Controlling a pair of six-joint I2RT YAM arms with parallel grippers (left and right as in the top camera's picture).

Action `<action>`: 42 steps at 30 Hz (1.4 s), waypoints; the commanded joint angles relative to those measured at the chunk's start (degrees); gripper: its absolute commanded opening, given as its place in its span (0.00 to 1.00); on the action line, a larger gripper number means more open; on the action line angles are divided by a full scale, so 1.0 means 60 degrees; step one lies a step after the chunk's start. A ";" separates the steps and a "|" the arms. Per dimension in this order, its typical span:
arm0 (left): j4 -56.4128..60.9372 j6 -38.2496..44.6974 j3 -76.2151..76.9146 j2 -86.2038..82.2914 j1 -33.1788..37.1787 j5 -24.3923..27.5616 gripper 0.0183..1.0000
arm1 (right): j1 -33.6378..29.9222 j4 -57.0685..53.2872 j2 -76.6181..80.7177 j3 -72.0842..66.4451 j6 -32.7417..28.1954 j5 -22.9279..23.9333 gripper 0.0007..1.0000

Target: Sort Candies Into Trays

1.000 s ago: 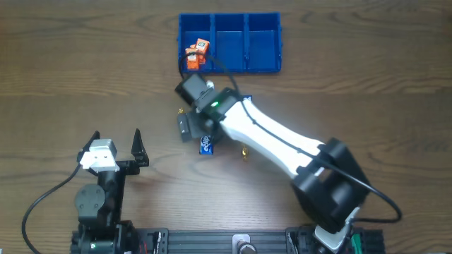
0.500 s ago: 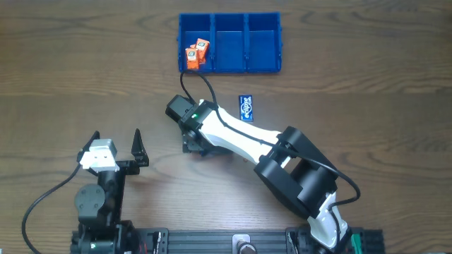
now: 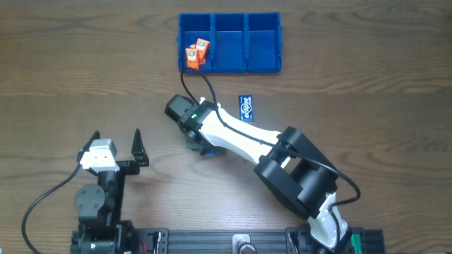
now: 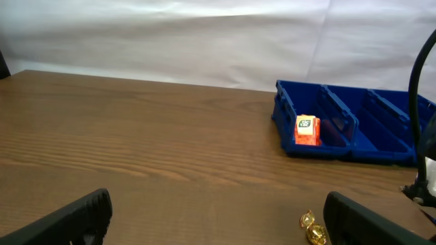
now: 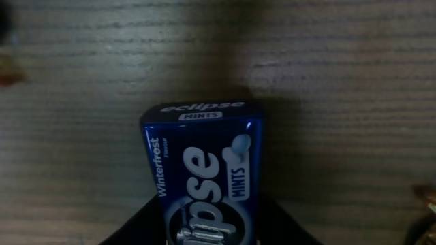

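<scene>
A blue three-compartment tray stands at the far side, with orange candies in its left compartment. One blue mint tin lies flat on the table below the tray. My right gripper is down at the table left of centre, shut on a second blue mint tin that rests on the wood. Its dark fingers hug both of the tin's long sides. My left gripper sits open near its base, with nothing in it. The left wrist view has the tray and an orange candy ahead.
A gold-wrapped candy lies on the wood between my left gripper and the tray. The right arm stretches diagonally across the middle of the table. Bare wood lies to the left and far right.
One second ago the right gripper hung above the mint tin; it then dropped to the table, and its fingers have since drawn in around the tin. The left arm has kept still.
</scene>
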 commanded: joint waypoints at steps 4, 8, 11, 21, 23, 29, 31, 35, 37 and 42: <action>-0.0408 0.0033 -0.0138 -0.0055 0.0029 0.0051 1.00 | 0.0058 0.0015 0.0204 0.0200 0.0025 0.0197 0.25; -0.0408 0.0033 -0.0138 -0.0055 0.0029 0.0051 1.00 | -0.0047 -0.0874 -0.0302 0.1104 -0.0765 0.0736 0.24; -0.0408 0.0033 -0.0138 -0.0055 0.0029 0.0051 1.00 | -0.0488 -0.2371 -0.0816 0.2860 -0.1479 0.1843 0.24; -0.0408 0.0033 -0.0138 -0.0055 0.0029 0.0051 1.00 | -0.3013 -0.1304 -0.0153 0.6433 -0.4193 0.2670 0.24; -0.0408 0.0033 -0.0138 -0.0055 0.0029 0.0051 1.00 | -0.3337 -0.0299 0.0222 0.6433 -0.4849 0.2018 0.24; -0.0408 0.0033 -0.0138 -0.0055 0.0029 0.0051 1.00 | -0.3694 0.1093 0.1625 0.6437 -0.5268 0.1851 0.24; -0.0408 0.0033 -0.0138 -0.0055 0.0029 0.0051 1.00 | -0.3756 0.1162 0.1989 0.6437 -0.5268 0.1778 0.24; -0.0408 0.0033 -0.0138 -0.0055 0.0029 0.0051 1.00 | -0.3861 0.1158 0.2444 0.6433 -0.5264 0.1756 0.24; -0.0408 0.0033 -0.0138 -0.0055 0.0029 0.0051 1.00 | -0.3898 0.1129 0.2466 0.6433 -0.5264 0.1756 0.24; -0.0408 0.0033 -0.0138 -0.0055 0.0029 0.0051 1.00 | -0.3912 0.1020 0.2466 0.6433 -0.5268 0.1759 0.32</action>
